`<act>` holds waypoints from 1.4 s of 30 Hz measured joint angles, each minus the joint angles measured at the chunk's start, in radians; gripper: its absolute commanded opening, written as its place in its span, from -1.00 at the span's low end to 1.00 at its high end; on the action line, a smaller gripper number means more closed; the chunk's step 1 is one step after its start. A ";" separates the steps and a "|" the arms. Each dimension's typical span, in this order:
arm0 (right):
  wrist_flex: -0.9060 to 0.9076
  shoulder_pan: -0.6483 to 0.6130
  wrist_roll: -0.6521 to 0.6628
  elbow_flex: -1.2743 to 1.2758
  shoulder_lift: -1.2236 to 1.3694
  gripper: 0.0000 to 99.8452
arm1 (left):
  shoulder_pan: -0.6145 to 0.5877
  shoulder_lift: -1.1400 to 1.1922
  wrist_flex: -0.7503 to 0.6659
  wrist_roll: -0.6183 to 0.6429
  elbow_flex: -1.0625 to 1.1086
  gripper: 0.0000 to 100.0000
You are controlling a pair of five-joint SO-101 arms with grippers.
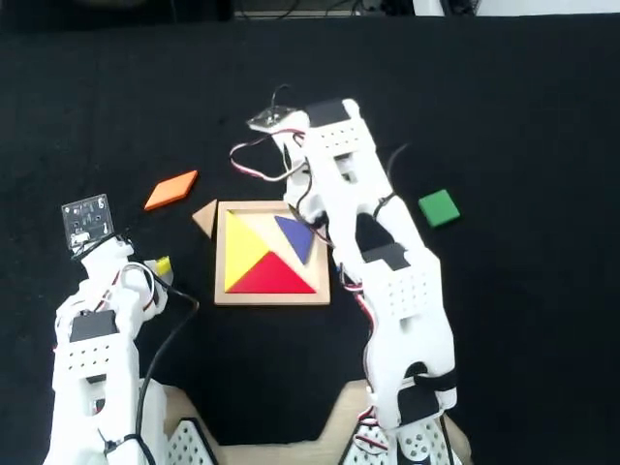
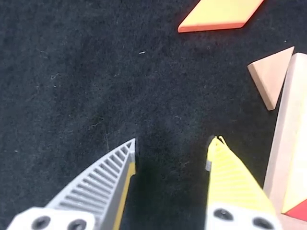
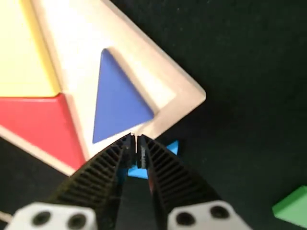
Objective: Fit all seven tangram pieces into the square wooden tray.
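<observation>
Black cloth covered the table, and the square wooden tray sat at its middle, between the two arms. Three of the seven pieces were seated in the tray: a large yellow triangle at the left, a large red triangle along the near side, and a dark blue triangle towards the far-right corner. By this count the task was judged under half complete, with bare pale wood showing around the blue piece. Four pieces remained outside. An orange parallelogram lay far-left of the tray, a plain wooden triangle sat against its far-left corner, a green square lay apart to the right, and a light blue triangle lay just off the right edge. The tray was flat, light-coloured wood with a raised rim, and the seated pieces lay flush inside it. The right gripper hung over that right edge above the light blue triangle, its jaws fully shut with nothing between them. The left gripper stood wide and empty over bare cloth left of the tray.
</observation>
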 measured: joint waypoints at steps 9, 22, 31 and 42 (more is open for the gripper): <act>-0.098 -0.160 -0.006 0.170 -0.057 -0.98 | 0.000 0.000 0.000 0.000 0.000 -0.52; -0.215 -0.160 -0.008 0.215 -0.014 -0.98 | 0.000 0.000 0.000 0.000 0.000 -0.52; -0.149 -0.060 0.029 0.097 -0.011 -0.98 | 0.000 0.000 0.000 0.000 0.000 -0.52; 0.005 -0.044 0.077 0.000 -0.037 -0.98 | 0.000 0.000 0.000 0.000 0.000 -0.52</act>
